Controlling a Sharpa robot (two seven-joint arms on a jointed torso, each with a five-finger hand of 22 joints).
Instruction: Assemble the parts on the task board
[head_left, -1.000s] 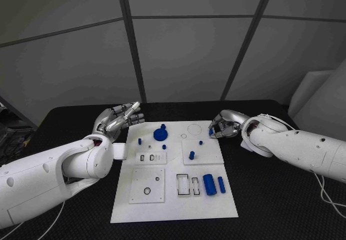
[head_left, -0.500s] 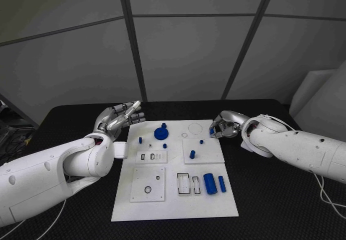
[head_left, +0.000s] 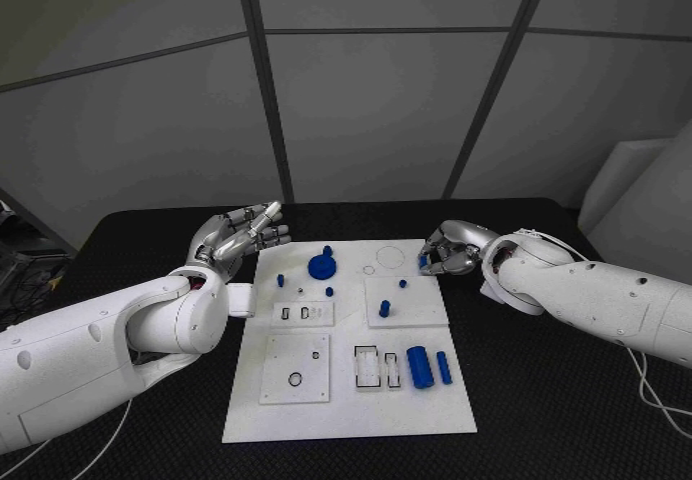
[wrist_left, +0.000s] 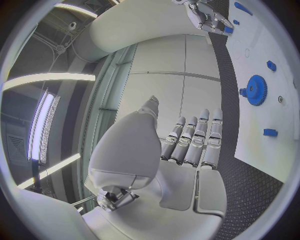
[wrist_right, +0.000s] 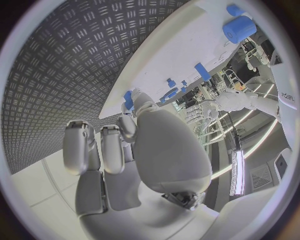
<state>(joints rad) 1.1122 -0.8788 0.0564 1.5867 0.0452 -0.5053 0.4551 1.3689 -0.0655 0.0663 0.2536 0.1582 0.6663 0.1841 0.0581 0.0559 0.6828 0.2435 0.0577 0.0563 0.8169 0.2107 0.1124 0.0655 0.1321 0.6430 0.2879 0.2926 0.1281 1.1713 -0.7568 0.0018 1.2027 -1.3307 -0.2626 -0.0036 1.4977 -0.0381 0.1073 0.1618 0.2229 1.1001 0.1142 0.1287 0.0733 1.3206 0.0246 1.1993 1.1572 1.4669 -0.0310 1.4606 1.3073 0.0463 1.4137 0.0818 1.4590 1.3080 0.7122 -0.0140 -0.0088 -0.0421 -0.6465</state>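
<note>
Head view: small blue part (head_left: 423, 263) pinched by right hand (head_left: 450, 250) at task board (head_left: 346, 400) 1 o'clock corner; left hand (head_left: 238, 236) released, fingers spread

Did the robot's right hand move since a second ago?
No. The right hand hangs at the same far right corner of the white board, pinching a small blue piece, exactly as it did before.

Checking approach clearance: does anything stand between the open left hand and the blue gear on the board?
Nothing visible does. The left hand hovers at the task board's far left corner, and only bare white board lies between it and the blue gear.
</note>
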